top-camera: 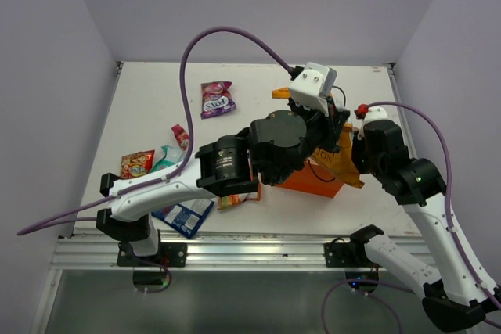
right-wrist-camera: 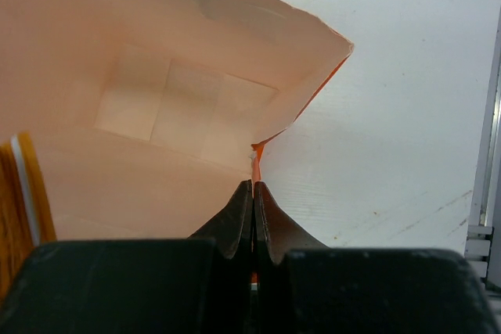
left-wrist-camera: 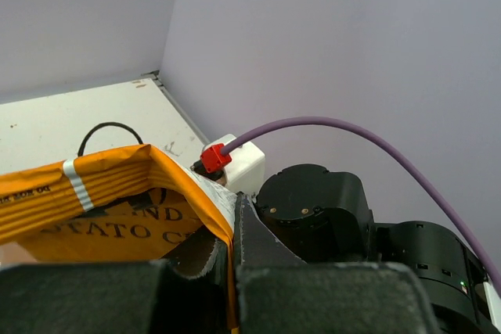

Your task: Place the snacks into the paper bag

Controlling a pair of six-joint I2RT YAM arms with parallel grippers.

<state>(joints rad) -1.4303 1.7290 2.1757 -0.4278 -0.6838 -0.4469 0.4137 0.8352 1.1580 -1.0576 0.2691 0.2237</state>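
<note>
The orange paper bag (top-camera: 311,180) stands at the table's centre right, and its pale inside (right-wrist-camera: 156,76) fills the right wrist view. My right gripper (right-wrist-camera: 253,185) is shut on the bag's rim and shows beside the bag in the top view (top-camera: 355,160). My left gripper (left-wrist-camera: 235,209) is shut on an orange-yellow snack packet (left-wrist-camera: 94,201) and holds it over the bag's mouth (top-camera: 345,156). The packet's striped edge shows in the right wrist view (right-wrist-camera: 19,193). Loose snacks lie on the left: purple-pink (top-camera: 217,99), small red (top-camera: 181,137), orange-green (top-camera: 137,163), teal-green (top-camera: 166,158), dark blue (top-camera: 184,217).
The left arm (top-camera: 227,163) stretches across the table's middle and hides part of the bag. Another orange packet (top-camera: 235,199) peeks out under it. A black cord handle (left-wrist-camera: 102,127) lies behind the held packet. Grey walls enclose the table.
</note>
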